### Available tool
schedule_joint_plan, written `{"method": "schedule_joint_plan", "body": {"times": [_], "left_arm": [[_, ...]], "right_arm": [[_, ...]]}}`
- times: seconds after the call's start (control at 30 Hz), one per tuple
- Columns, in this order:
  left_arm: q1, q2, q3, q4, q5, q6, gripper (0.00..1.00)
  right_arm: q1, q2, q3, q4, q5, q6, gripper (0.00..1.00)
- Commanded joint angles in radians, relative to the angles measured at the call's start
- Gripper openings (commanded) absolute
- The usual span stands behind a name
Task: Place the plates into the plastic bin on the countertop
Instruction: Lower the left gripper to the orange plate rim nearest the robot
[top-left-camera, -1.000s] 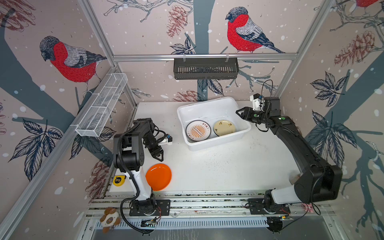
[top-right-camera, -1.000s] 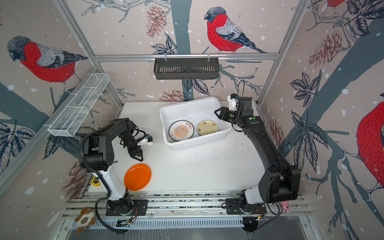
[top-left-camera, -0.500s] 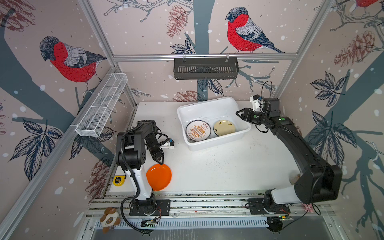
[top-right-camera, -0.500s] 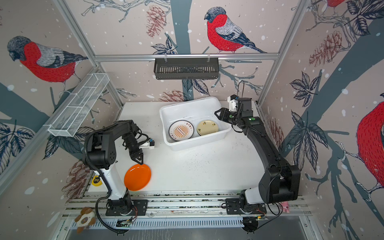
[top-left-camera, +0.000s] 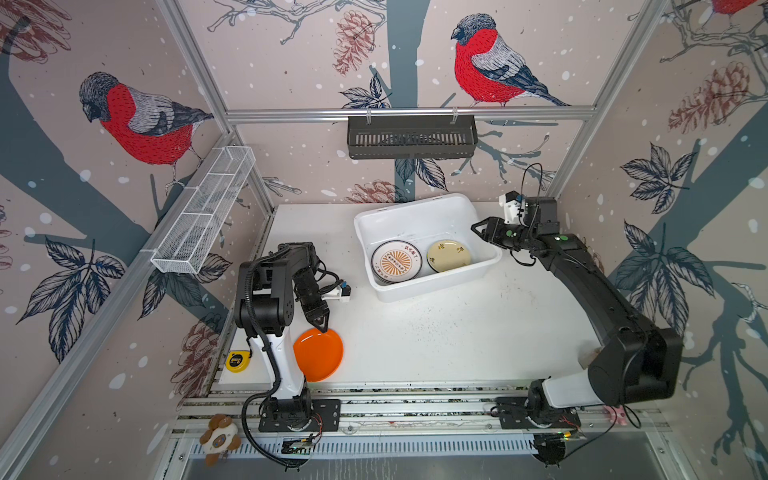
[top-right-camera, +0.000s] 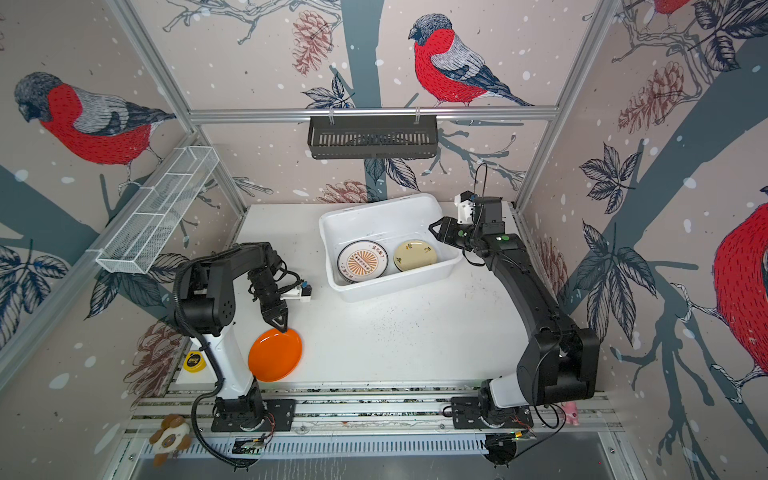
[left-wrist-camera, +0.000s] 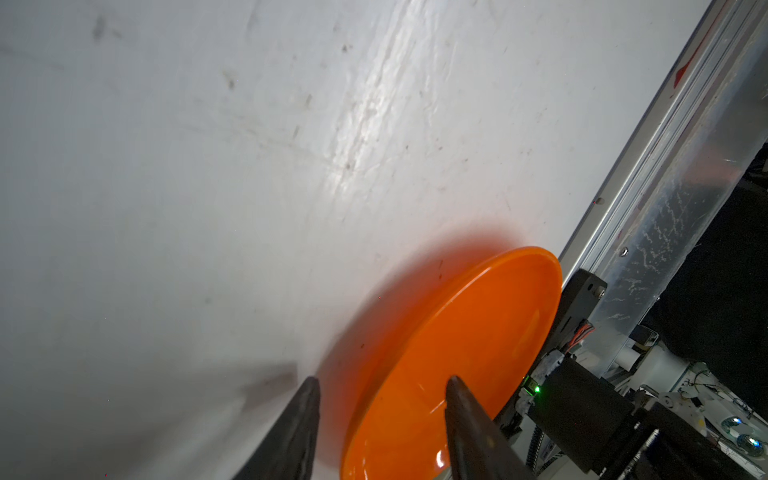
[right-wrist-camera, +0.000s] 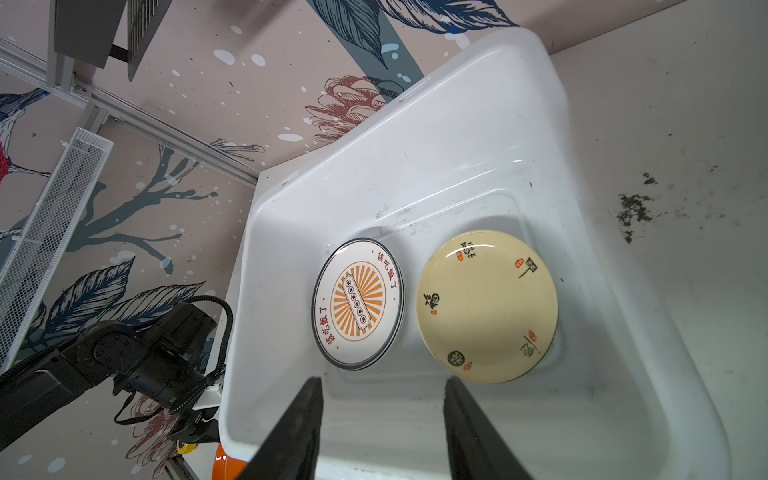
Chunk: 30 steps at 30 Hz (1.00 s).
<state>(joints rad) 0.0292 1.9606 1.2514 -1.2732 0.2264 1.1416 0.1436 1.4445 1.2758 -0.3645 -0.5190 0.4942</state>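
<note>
The orange plate (top-left-camera: 318, 355) lies flat on the countertop (top-left-camera: 457, 332) at about 8 o'clock, close to the left arm's base and well apart from the bin (top-left-camera: 436, 286). We see the left gripper (top-left-camera: 322, 327) pointing down at the plate's 12 o'clock edge. In the left wrist view its two fingers (left-wrist-camera: 295, 432) are spread, with the plate's rim between them: one tip is over the inside of the plate, the other over bare countertop. We cannot tell whether either tip touches the plate.

The bin stands at 12 o'clock on the countertop, near the back wall and turned slightly askew. On its floor at 8 o'clock we find the sunburst plate (top-left-camera: 397, 262) on top of a stack, and we cannot count the plates under it. The cream plate (top-left-camera: 449, 256) lies just beside it at 4 o'clock.

The right gripper (top-left-camera: 477, 228) hangs over the bin's rim at about 3 o'clock, aimed inward. Its jaws are spread and hold nothing.

On the back wall we see a black basket (top-left-camera: 411, 137) hanging from the rail, and on the left wall a wire rack (top-left-camera: 203, 212). A yellow tape measure (top-left-camera: 238, 360) sits on the countertop at 8 o'clock.
</note>
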Motion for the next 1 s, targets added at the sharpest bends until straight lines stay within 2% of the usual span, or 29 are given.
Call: {"method": "schedule_joint_plan", "body": {"times": [0.0, 0.27, 0.6, 0.83, 0.97], "left_arm": [[0.000, 0.003, -0.006, -0.034, -0.010, 0.030, 0.49], [-0.002, -0.014, -0.046, -0.003, -0.044, 0.047, 0.44], [-0.002, -0.019, -0.045, 0.029, -0.039, 0.035, 0.29], [-0.002, -0.031, -0.049, 0.038, -0.038, 0.038, 0.27], [-0.003, -0.032, -0.046, 0.043, -0.042, 0.035, 0.21]], "right_arm": [[0.002, 0.007, 0.012, 0.012, 0.007, -0.001, 0.49], [0.005, 0.011, 0.008, 0.016, 0.010, 0.004, 0.49], [0.005, 0.017, 0.007, 0.018, 0.013, 0.001, 0.49], [0.005, 0.019, 0.002, 0.021, 0.013, 0.001, 0.49], [0.006, 0.022, 0.001, 0.026, 0.011, 0.001, 0.49]]}}
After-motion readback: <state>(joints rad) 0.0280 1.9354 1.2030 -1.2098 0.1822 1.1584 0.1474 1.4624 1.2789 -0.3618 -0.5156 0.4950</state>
